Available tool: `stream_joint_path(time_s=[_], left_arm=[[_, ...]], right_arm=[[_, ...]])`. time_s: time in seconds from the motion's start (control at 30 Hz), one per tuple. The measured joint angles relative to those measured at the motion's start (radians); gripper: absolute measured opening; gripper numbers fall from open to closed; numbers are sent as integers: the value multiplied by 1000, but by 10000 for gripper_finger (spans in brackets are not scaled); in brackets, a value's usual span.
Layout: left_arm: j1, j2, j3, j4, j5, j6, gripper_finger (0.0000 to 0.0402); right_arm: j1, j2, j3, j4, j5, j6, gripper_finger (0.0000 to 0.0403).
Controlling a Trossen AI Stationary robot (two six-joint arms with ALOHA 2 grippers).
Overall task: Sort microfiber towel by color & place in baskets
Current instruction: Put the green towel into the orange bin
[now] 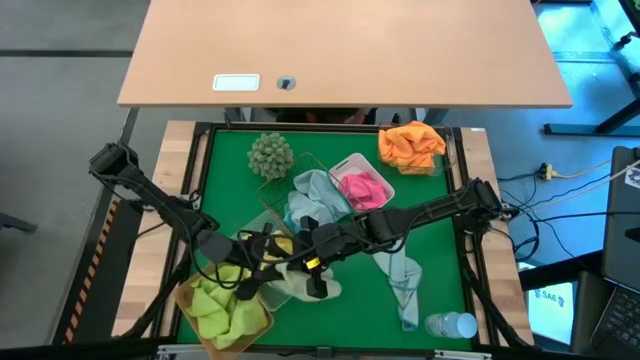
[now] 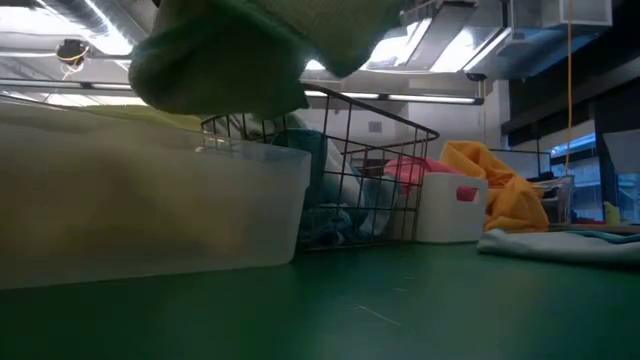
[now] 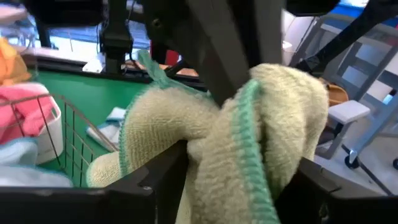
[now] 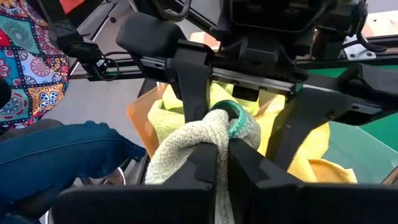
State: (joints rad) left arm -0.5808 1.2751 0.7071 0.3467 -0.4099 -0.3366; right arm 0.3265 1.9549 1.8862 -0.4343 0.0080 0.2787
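Both grippers meeting at table's near edge, over the bins. Right gripper (image 4: 217,158) pinched tight on a pale yellow-green towel (image 1: 300,283), cloth bunched betw. the fingers, green-stitched hem showing. Left gripper (image 3: 239,165) w/ fingers half open, same towel (image 3: 236,149) sitting in the gap; can't tell if pads actually press it. From table level, towel (image 2: 230,50) hanging above the frosted clear bin (image 2: 150,210).

Near-left corner: amber bin (image 1: 195,325) packed w/ lime green towels (image 1: 222,300). Just beside, frosted bin (image 1: 262,222) w/ yellow cloth (image 1: 275,247) inside. Near right: light blue towel (image 1: 402,283) lying loose on green mat (image 1: 440,250), clear bottle (image 1: 450,325) right by the edge.

Mid-table: brown wire basket (image 2: 390,170) holding light blue towels (image 1: 315,195); touching it, white bin (image 1: 345,165) w/ pink towels (image 1: 362,187).

Far side: bobbly grey-green ball (image 1: 270,155) at back left, orange towels (image 1: 412,145) heaped at back right; bin under them not discernible.

Off the table, seen from right wrist: person's leg in blue denim (image 4: 62,155).
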Motion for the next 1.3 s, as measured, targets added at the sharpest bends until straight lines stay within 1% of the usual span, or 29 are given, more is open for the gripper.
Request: stream_joint_path(time_s=[0.1,0.23,0.33,0.43,0.57,0.67,0.73,0.83,0.97,1.0,1.07,1.13,1.2,1.3], left_arm=[[-1,0,0,11,10,38,174],[-1,0,0,11,15,33,111],[-3,0,0,11,21,29,60],[-5,0,0,20,58,24,19],[-5,0,1,12,108,-28,21],[-11,-29,0,-33,177,-96,29],[-20,-62,0,-82,248,-166,27],[-34,-132,0,-185,384,-292,21],[-59,-227,0,-315,573,-438,22],[-68,-250,0,-344,609,-470,24],[-87,-292,0,-405,651,-522,26],[-106,-330,0,-465,668,-557,26],[-121,-363,0,-540,663,-573,27],[-141,-392,0,-676,620,-578,27]], right_arm=[[0,0,0,-2,0,0,16],[0,0,0,-5,-6,5,17],[-1,0,0,-1,-58,1,19],[-2,0,0,21,-111,-21,37],[-1,0,0,40,-131,-108,95],[0,0,1,43,-129,-126,142],[0,-7,1,36,-133,-127,167],[0,-26,1,26,-156,-127,192],[0,-47,3,12,-168,-127,205],[0,-48,3,7,-173,-127,206],[0,-49,3,4,-177,-127,206],[0,-49,3,-12,-178,-128,206],[0,-49,2,-31,-178,-128,206],[0,-49,2,-85,-178,-127,206]])
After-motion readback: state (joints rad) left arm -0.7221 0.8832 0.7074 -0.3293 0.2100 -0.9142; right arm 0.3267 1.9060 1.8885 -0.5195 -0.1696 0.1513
